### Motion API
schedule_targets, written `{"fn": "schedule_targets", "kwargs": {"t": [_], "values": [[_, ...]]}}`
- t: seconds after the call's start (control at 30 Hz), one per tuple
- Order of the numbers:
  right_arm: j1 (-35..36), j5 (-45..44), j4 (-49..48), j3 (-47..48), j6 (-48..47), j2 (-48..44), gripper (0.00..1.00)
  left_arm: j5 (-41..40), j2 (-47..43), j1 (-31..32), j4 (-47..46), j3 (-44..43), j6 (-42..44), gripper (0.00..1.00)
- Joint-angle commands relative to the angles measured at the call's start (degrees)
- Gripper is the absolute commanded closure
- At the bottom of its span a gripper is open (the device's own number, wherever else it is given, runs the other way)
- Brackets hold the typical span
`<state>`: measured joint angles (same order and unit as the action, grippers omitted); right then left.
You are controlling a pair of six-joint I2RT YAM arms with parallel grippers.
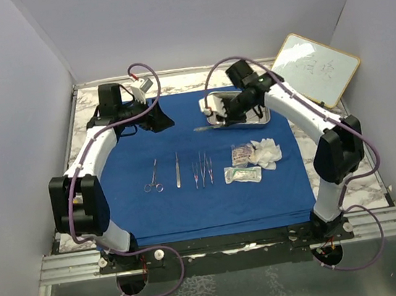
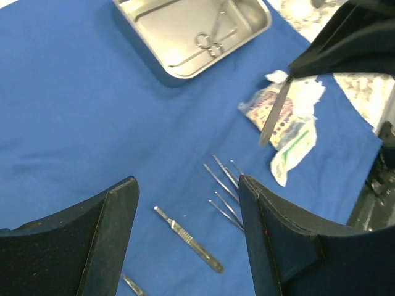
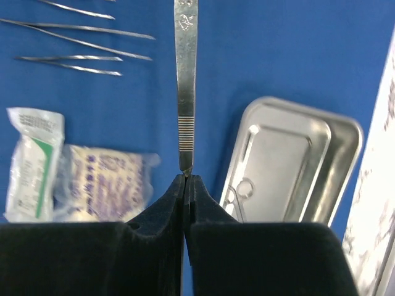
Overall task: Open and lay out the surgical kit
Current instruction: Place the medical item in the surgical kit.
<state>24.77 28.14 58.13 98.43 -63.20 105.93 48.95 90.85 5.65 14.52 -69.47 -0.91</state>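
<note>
The surgical kit's royal-blue cloth [image 1: 189, 193] lies spread flat on the table. On it, in a row, lie scissors [image 1: 152, 177], a ribbed steel handle [image 1: 177, 170] [image 2: 188, 239] and three tweezers [image 1: 201, 169] [image 2: 225, 191]. Clear packets [image 1: 243, 175] [image 3: 34, 163] and white gauze [image 1: 266, 152] lie to their right. The steel tray [image 1: 261, 116] [image 3: 333, 142] holds a ring-handled instrument [image 2: 210, 43]. My right gripper [image 3: 186, 177] [image 1: 222, 118] is shut on the end of a flat steel instrument [image 3: 185, 80] [image 2: 274, 114], held above the cloth beside the tray. My left gripper [image 2: 188, 182] [image 1: 159, 120] hangs open over the cloth with nothing between its fingers.
A wood-framed whiteboard [image 1: 316, 67] leans at the back right corner. White walls close in the table on three sides. Marbled tabletop [image 1: 365, 170] shows around the cloth's edges.
</note>
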Motion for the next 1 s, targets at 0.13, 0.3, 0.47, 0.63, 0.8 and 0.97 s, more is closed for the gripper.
{"fn": "schedule_targets", "kwargs": {"t": [0.13,0.3,0.47,0.63,0.8,0.97], "values": [[13.7,-10.0,-6.8,-5.7,1.1,-6.6,0.99,15.4,-4.0,0.7,16.7,-5.2,14.2,0.32],[19.4,-13.8,-9.6,-7.1,1.9,-7.8,0.99,18.4,-2.6,2.7,21.3,-4.3,15.0,0.33],[23.1,-17.1,-10.2,-7.1,1.9,-7.9,0.99,20.2,0.1,4.7,28.5,-5.5,18.3,0.36],[25.1,-18.7,-10.7,-6.8,2.1,-7.8,0.99,18.7,2.2,6.9,32.0,-5.6,20.4,0.38],[26.3,-19.9,-10.7,-7.0,2.1,-7.6,0.99,18.8,4.8,8.1,35.9,-6.5,23.0,0.45],[26.9,-20.2,-10.7,-7.5,2.0,-7.6,0.99,18.4,6.0,9.3,37.6,-7.3,24.2,0.54]]}}
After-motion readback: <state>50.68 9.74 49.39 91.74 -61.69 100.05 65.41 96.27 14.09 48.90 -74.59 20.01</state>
